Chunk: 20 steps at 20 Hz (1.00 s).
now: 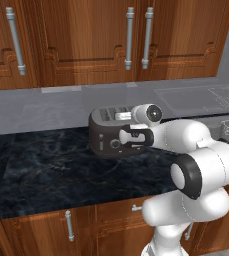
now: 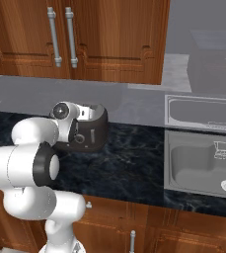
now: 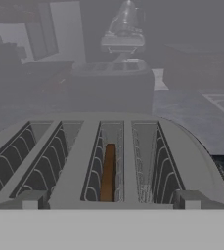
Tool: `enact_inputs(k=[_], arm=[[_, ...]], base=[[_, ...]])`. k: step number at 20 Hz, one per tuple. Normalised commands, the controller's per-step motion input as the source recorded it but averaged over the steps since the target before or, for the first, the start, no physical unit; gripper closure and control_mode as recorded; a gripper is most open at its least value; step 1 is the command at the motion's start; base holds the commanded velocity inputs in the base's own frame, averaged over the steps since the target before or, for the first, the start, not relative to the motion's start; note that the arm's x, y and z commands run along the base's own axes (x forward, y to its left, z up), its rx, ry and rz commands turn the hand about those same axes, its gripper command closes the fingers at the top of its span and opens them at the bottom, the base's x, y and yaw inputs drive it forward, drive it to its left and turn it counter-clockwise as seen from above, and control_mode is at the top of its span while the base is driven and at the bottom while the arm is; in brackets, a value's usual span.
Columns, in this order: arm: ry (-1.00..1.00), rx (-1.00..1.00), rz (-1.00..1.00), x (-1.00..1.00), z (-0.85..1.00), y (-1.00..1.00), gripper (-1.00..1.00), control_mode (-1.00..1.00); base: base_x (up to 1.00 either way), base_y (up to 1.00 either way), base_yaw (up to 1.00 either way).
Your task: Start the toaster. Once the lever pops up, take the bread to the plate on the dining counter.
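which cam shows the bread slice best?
Hand view: it looks straight down into the toaster slots, and the bread stands edge-on in the third slot from the left. Both base views show the toaster body behind the arm; the slice can't be made out there.

The toaster [image 1: 107, 134], squat and dark grey with rounded corners, stands at the centre of the left base view on a black marbled counter. In the hand view, the bread [image 3: 108, 173], a thin brown slice, stands upright in its third slot from the left.
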Motion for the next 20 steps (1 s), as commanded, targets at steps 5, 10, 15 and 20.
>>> enact_inputs(k=[5, 10, 15, 20], arm=[[0.00, 0.00, 0.00, 0.00, 0.00, 0.00, -1.00, -1.00], [0.00, 0.00, 0.00, 0.00, 0.00, 0.00, -1.00, -1.00], [0.00, 0.00, 0.00, 0.00, 0.00, 0.00, -1.00, -1.00], [0.00, 0.00, 0.00, 0.00, 0.00, 0.00, -1.00, -1.00]], base=[[0.00, 0.00, 0.00], [0.00, 0.00, 0.00], [0.00, 0.00, 0.00], [0.00, 0.00, 0.00]])
